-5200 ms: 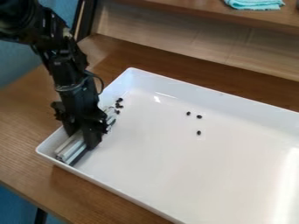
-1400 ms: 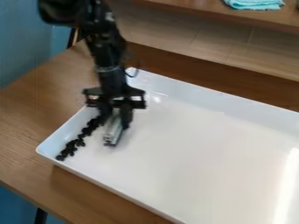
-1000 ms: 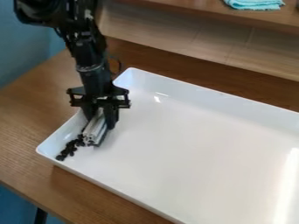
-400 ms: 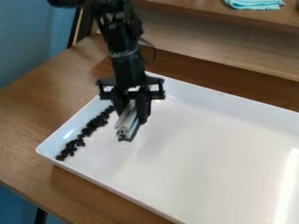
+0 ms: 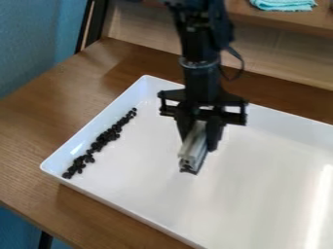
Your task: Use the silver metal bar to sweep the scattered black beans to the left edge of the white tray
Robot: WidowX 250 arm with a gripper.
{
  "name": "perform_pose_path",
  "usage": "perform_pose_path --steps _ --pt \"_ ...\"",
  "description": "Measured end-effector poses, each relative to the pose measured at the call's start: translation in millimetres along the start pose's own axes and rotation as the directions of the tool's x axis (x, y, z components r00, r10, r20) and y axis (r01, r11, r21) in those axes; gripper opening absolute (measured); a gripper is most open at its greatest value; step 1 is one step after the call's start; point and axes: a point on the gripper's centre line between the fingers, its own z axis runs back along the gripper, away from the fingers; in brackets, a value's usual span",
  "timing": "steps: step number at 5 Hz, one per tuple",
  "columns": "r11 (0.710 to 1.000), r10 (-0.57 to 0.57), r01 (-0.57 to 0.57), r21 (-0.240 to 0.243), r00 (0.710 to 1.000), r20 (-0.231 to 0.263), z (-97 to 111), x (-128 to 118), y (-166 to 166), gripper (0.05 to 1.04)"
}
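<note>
End effector [image 5: 200,139] moved right, gripping the grey bar [image 5: 193,151]. Black beads [image 5: 104,138] lay left of it, lined near-to-far along the left wall of the tray [image 5: 195,209].

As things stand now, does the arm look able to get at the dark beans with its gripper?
Probably yes: nothing stands between the gripper and the dark beans, though it holds a grey bar, and the beans lie close along the tray's wall.
</note>
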Motion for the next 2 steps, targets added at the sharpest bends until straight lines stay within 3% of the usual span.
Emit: perform_pose_path --steps 2 --pt "0.998 -0.027 0.026 0.062 0.999 0.023 -27.1 -7.6 -67.7 0.402"
